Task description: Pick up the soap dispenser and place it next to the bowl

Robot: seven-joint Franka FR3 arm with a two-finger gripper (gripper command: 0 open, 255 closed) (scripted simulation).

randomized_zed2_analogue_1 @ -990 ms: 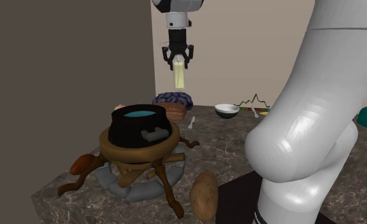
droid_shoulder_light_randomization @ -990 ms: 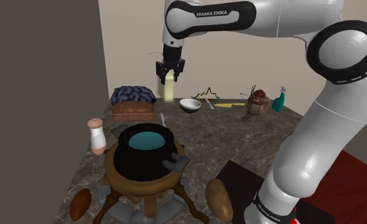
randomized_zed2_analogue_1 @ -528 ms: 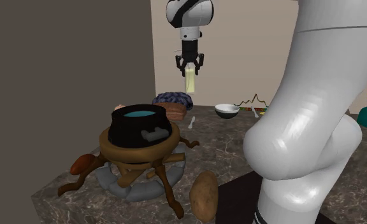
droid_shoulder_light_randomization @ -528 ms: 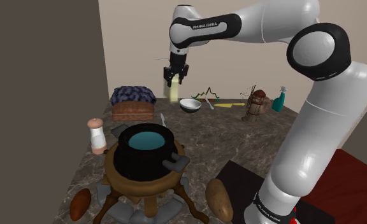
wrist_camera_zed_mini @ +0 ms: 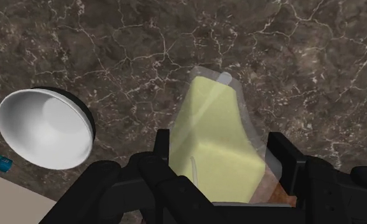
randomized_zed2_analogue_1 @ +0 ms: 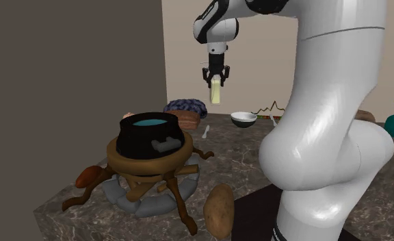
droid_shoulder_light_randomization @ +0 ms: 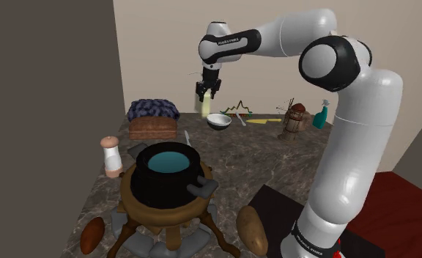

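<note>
- Tool: the gripper (droid_shoulder_light_randomization: 206, 93) points straight down from the outstretched arm (droid_shoulder_light_randomization: 297, 33). Its two black fingers (wrist_camera_zed_mini: 162, 149) are clamped on the upper part of the soap dispenser (droid_shoulder_light_randomization: 204, 107).
- Task object: the soap dispenser is pale yellow with a clear outer wall. It hangs upright in the air, well above the dark marbled counter (droid_shoulder_light_randomization: 275, 157) and touching nothing but the fingers.
- Target: the bowl (droid_shoulder_light_randomization: 219, 121), white inside and dark outside, stands on the counter toward the back wall. In the shoulder view the soap dispenser hangs just to its left and higher up. In the wrist view, bare counter lies under the soap dispenser and the bowl (wrist_camera_zed_mini: 45, 127) sits off to one side, apart from it.
- Step in hand: judged from this layout, the pick-up is done and the carry is near its end, with placing not yet begun.
- Next move: a straight, slow descent onto the bare patch beside the bowl seems called for. The soap dispenser should stay upright and clear of the bowl's rim, and the fingers should part only once its base rests on the counter.
- Risk: letting go too early could tip the tall soap dispenser.
</note>
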